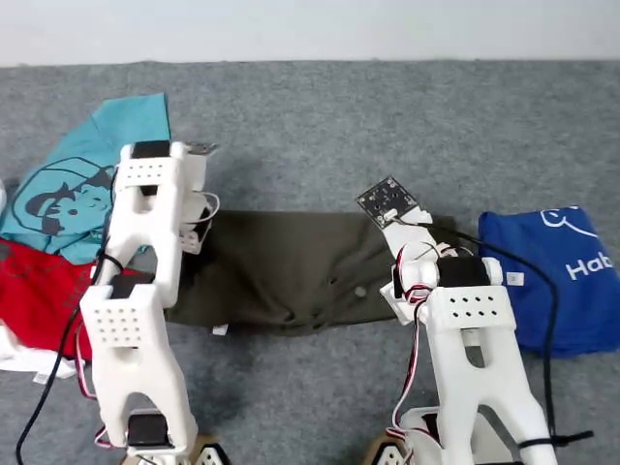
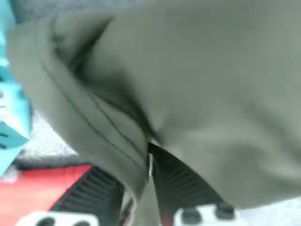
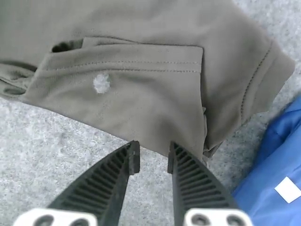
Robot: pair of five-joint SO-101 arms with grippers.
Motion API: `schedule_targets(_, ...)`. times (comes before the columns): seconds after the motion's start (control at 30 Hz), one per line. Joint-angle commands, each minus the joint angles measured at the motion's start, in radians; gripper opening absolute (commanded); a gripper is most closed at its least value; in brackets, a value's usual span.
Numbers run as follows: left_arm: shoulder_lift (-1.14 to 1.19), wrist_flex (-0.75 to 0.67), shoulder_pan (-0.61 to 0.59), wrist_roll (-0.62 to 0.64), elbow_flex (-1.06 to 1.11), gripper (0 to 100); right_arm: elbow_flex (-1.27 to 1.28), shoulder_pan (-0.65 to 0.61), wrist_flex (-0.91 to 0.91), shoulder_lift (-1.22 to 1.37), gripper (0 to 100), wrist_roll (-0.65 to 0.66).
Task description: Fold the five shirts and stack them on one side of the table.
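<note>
An olive shirt (image 1: 291,266) lies folded into a long band across the middle of the grey table. My left gripper (image 2: 149,162) is shut on the shirt's left end, and the olive cloth (image 2: 211,94) drapes over its fingers. At the shirt's right end, my right gripper (image 3: 153,157) is open by a narrow gap. Its tips stand just off the hem of the olive shirt (image 3: 141,70), with nothing between them. A folded blue shirt (image 1: 562,276) lies at the right side, also close beside the right gripper as blue cloth (image 3: 277,169).
A teal shirt (image 1: 87,174), a red shirt (image 1: 39,291) and a white shirt (image 1: 24,354) lie loosely heaped at the left edge, close to the left arm (image 1: 145,252). Bare grey table (image 1: 387,116) stretches behind the olive shirt.
</note>
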Motion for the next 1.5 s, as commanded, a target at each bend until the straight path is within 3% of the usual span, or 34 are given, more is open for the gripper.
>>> schedule_targets(0.0, -0.104, 0.028, 0.087, 0.008, -0.005, 4, -0.011, 0.012, -0.004, -0.076, 10.5, -0.012)
schedule_targets(0.3, -0.164, 0.028, 0.305, 0.006, 0.012, 4, -0.009, 0.231, -0.004, -0.186, 10.4, -0.012)
schedule_targets(0.7, -0.166, 0.028, 0.514, 0.046, -0.124, 4, -0.005, 0.374, -0.004, -0.188, 10.4, -0.012)
schedule_targets(1.13, -0.155, 0.025, 0.689, 0.083, -0.308, 4, -0.003, 0.400, -0.004, -0.191, 10.4, -0.012)
schedule_targets(1.47, -0.153, -0.072, 0.706, 0.133, -0.321, 4, -0.008, 0.475, -0.012, -0.194, 10.4, -0.012)
